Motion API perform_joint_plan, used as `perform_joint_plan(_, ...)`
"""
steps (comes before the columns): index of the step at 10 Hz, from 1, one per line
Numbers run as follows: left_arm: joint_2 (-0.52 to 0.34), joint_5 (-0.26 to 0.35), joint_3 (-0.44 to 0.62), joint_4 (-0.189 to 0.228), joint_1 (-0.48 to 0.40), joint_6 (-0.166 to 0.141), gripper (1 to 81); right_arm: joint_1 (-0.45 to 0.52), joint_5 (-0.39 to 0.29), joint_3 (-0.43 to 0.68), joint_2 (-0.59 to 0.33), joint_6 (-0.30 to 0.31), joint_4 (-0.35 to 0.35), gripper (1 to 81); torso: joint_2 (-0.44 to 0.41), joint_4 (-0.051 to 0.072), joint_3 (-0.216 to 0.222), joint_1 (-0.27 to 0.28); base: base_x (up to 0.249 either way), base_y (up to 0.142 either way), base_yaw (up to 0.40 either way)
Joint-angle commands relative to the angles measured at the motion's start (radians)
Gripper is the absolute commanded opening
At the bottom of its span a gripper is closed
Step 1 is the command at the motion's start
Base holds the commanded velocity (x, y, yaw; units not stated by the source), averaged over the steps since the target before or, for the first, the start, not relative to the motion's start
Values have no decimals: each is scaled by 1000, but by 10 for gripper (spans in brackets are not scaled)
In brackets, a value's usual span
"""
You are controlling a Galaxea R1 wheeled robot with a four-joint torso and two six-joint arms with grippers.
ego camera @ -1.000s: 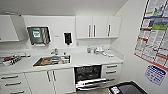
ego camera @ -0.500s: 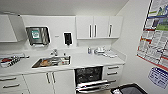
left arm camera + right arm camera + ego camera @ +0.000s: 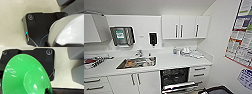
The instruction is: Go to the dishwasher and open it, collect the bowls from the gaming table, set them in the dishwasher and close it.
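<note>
The dishwasher (image 3: 174,78) stands under the counter right of the sink, its dark inside showing. Its steel door (image 3: 181,87) is dropped forward. A lime green bowl (image 3: 25,75) looms large in the right wrist view, tilted, above a pale floor. My right gripper (image 3: 47,91) is shut on its rim. In the left wrist view a glossy white rounded surface (image 3: 67,31) lies beside the robot's dark plate over the beige floor; what it is I cannot tell. The gaming table is out of view.
White base cabinets and drawers (image 3: 198,74) flank the dishwasher. A steel sink (image 3: 137,62) holds dishes. Bottles and white dishes (image 3: 186,52) stand on the counter. A wall with posters (image 3: 240,42) closes the right side. A dark object (image 3: 216,90) sits at the lower right.
The whole head picture has shifted slightly, so the camera has moved a little toward the counter. The dishwasher stays open.
</note>
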Motion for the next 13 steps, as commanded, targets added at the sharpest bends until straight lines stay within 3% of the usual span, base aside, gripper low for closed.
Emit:
perform_joint_plan(1, -22, 16, -13, -4, -49, 2, 10, 47, -39, -9, -15, 0, -3, 10, 0, 0, 0, 0, 87, 77, 0)
perform_joint_plan(8, -21, 16, -13, -5, -49, 2, 10, 48, -39, -8, -15, -5, -3, 10, 0, 0, 0, 0, 88, 70, 0)
perform_joint_plan(13, -19, 15, -13, -4, -49, 2, 10, 45, -39, -8, -16, -3, -3, 10, 0, 0, 0, -2, 96, 0, 0)
